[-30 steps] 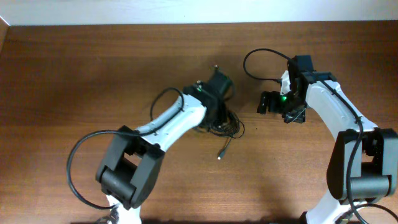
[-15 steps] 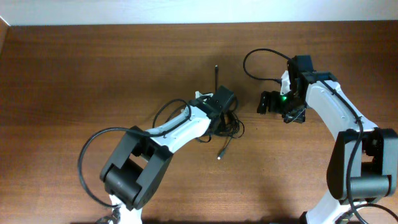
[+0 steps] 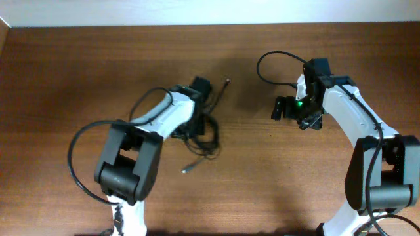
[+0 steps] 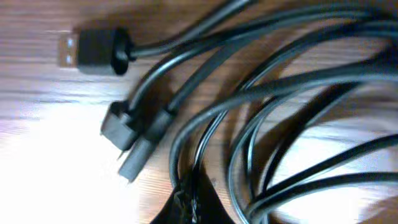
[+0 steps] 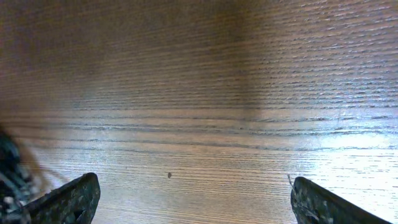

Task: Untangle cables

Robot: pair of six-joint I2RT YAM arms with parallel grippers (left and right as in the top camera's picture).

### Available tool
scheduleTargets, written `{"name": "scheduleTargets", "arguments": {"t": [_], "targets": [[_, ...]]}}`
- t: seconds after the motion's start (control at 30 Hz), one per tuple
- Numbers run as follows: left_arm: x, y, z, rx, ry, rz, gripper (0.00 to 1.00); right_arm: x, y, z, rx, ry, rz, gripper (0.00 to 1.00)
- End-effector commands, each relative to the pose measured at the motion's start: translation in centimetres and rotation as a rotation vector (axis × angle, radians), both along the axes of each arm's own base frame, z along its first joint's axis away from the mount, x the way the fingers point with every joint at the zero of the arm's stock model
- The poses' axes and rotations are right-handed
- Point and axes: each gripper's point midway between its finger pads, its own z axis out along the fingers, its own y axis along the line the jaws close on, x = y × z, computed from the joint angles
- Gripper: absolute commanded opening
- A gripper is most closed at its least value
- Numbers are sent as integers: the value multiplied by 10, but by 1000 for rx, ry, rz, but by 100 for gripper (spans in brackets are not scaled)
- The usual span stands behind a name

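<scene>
Two arms, one tangle of cables [image 3: 200,134]
Only the left wrist view shows three plugs [image 4: 93,50] (left jaws pinch a strand); right arm [image 3: 341,105] hovers, jaws spread.

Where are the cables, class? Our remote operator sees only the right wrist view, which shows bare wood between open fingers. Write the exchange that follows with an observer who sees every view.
Observer: The cables lie in a tangled bundle on the table. They are on the left arm's side, well apart from the right gripper.
Operator: Is the left arm on them?
Observer: Yes. The left gripper is shut, and a strand seems to run into its closed tips.
Operator: Can you see any connector ends?
Observer: The left wrist view shows a USB plug and two smaller plugs lying on the wood beside the loops.
</scene>
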Motion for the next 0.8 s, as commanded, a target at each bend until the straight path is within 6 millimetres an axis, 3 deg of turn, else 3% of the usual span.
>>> {"name": "scheduleTargets", "arguments": {"t": [0.0,0.07,0.17,0.43,0.67,0.77], "targets": [[25,18,24,22,13,-24,3,7,-2,11,-8,-40,7,98],[31,17,48,11,16,-17,10,7,-2,11,-8,-40,7,98],[21,21,51,30,62,-4,16,7,-2,11,-8,-40,7,98],[-16,40,25,135,214,74,11,7,-2,11,-8,-40,7,98],[-10,52,-1,135,154,151,7,7,-2,11,-8,-40,7,99],[6,65,-9,156,81,170,7,7,-2,11,-8,-40,7,98]]}}
